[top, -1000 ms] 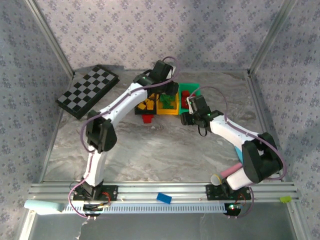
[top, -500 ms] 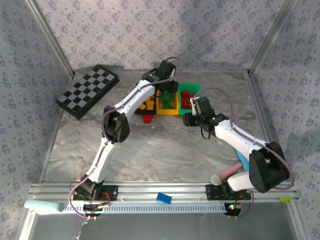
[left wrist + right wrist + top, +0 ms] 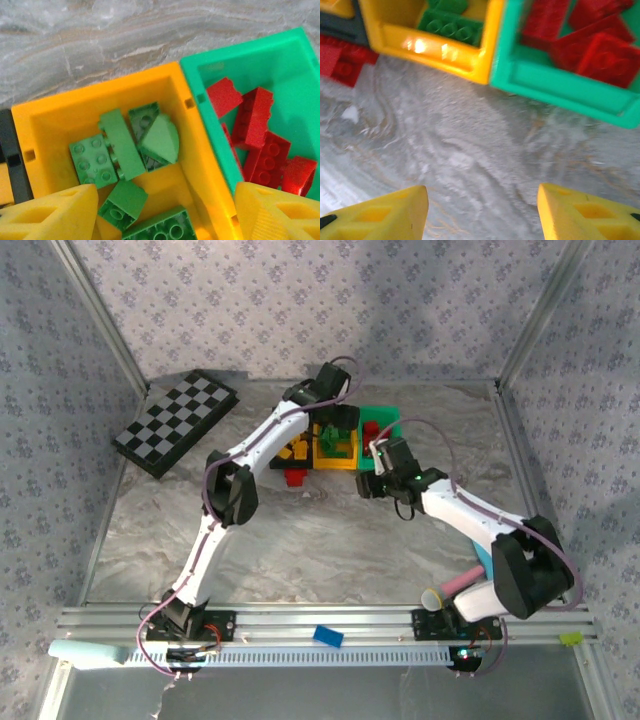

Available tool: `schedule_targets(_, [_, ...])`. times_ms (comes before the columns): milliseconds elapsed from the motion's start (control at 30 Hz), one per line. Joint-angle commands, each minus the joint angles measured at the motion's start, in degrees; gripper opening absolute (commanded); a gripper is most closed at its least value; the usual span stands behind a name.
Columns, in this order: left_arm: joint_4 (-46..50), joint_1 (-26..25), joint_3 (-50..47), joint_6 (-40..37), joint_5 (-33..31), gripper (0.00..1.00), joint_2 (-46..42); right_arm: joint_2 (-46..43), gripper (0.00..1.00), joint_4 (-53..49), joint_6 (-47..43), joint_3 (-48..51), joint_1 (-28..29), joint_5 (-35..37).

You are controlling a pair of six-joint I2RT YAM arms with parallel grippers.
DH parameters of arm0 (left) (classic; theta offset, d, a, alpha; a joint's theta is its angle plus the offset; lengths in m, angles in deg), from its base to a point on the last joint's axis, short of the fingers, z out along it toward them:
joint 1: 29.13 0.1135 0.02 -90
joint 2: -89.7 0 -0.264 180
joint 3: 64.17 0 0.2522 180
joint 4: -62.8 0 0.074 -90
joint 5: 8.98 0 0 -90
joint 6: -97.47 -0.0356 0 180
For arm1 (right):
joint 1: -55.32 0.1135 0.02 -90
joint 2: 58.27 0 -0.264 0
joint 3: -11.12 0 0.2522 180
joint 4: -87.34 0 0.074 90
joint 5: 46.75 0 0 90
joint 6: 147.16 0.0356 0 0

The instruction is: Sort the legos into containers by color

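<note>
Legos — six green — three containers

The yellow-orange bin holds green bricks. The green bin holds red bricks. The desk is grey, marbled.

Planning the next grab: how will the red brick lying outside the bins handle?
The red brick looks rigid, so probably won't flex. Being small, likely light. Lying flat on the smooth table, it would probably slide, not roll.
</note>
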Motion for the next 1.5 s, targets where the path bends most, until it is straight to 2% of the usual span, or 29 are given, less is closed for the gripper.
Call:
schedule_targets(0, [-4.4, -0.2, -10.7, 1.2, 1.0, 0.72, -10.7, 3.4, 0.62, 0.5, 0.3, -3.9, 3.6, -4.2])
schedule_targets(167, [-16.0, 1.2, -34.8, 5.1, 0.6, 0.72, -25.8, 10.6, 0.66, 4.4, 4.0, -8.1, 9.0, -9.3])
schedule_targets(300, [-21.3, 3.7, -49.6, 8.2, 0.3, 0.72, -36.0, 16.9, 0.73, 5.5, 6.2, -13.0, 12.4, -5.8])
schedule_targets(600, [-25.9, 9.9, -69.0, 12.1, -0.7, 0.72, -50.8, 29.4, 0.76, 0.4, 7.6, -28.5, 14.6, 0.1])
schedule_targets(767, [-27.0, 12.3, -74.5, 12.9, -0.1, 0.72, -55.1, 34.5, 0.76, -3.1, 7.7, -35.4, 15.4, 2.3])
schedule_targets(1000, [-29.8, 13.0, -79.7, 11.7, 1.5, 0.73, -59.2, 42.2, 0.76, -10.6, 8.6, -45.4, 16.1, 7.0])
schedule_targets(1133, [-30.4, 12.9, -81.5, 11.5, 1.0, 0.73, -61.0, 42.7, 0.73, -11.2, 8.3, -45.9, 16.4, 8.9])
schedule_targets(1233, [-30.9, 13.1, -82.6, 11.4, 0.8, 0.73, -61.9, 42.9, 0.68, -11.3, 8.4, -46.1, 16.7, 8.6])
schedule_targets(1467, [-30.7, 13.2, -83.0, 10.8, 1.0, 0.73, -62.0, 45.5, 0.67, -13.2, 8.6, -49.0, 16.0, 7.9])
